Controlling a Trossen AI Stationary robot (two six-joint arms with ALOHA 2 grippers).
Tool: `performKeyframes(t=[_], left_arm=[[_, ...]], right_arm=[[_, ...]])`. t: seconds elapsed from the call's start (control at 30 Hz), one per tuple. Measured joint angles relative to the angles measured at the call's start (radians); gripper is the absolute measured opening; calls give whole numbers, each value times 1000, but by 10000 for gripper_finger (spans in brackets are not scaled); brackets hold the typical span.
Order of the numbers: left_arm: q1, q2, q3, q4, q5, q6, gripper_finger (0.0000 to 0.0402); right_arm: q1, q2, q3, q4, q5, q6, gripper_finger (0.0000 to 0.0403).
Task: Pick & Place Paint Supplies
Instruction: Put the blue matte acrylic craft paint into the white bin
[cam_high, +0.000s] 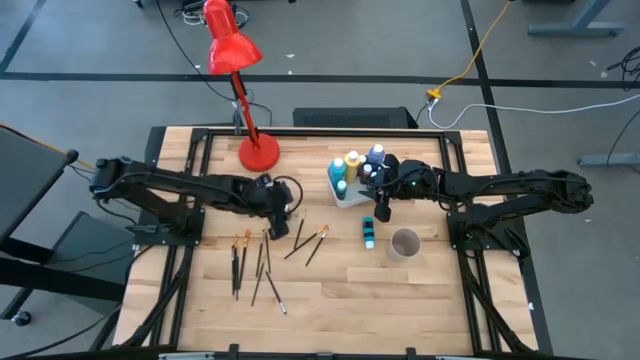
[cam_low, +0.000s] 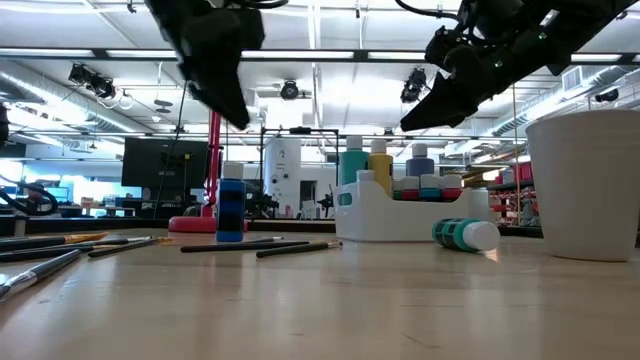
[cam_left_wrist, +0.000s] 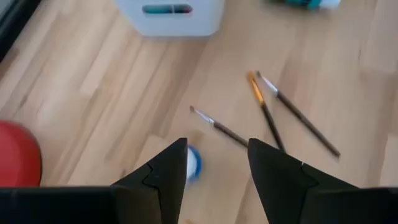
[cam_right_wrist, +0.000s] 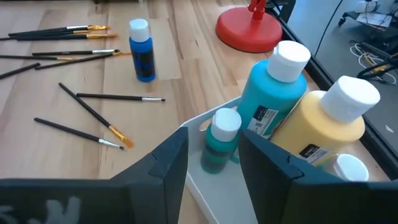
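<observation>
Bottles (cam_high: 352, 172) upright in white caddy (cam_high: 352, 199), brushes (cam_high: 262, 262) scattered flat on table

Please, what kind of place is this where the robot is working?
Probably a robotics lab or workshop in a large industrial hall. The wooden table stands on a bare grey floor with loose cables, and the low view shows strip lights and monitors behind.

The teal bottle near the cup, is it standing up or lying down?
Lying down. The teal bottle rests on its side on the table, beside the white caddy.
</observation>
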Motion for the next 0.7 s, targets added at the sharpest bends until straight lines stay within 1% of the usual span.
performKeyframes(t=[0.07,0.13,0.17,0.3,0.4,0.57,0.7], left_arm=[[-6,26,7,35,-1,-7,179],[-7,55,3,3,-1,-18,183],[-7,72,2,16,-1,-19,186],[-2,125,4,5,-3,-14,209],[4,144,6,0,-35,-13,229],[4,147,21,-4,-58,57,254],[3,136,79,-5,-66,140,258]], right_arm=[[0,0,0,1,0,0,143],[0,0,0,12,-5,1,143],[0,0,0,13,-11,2,143],[1,0,0,24,-25,2,143],[2,0,0,23,-27,2,143],[3,0,0,24,-27,1,143],[3,0,0,31,-26,-6,143]])
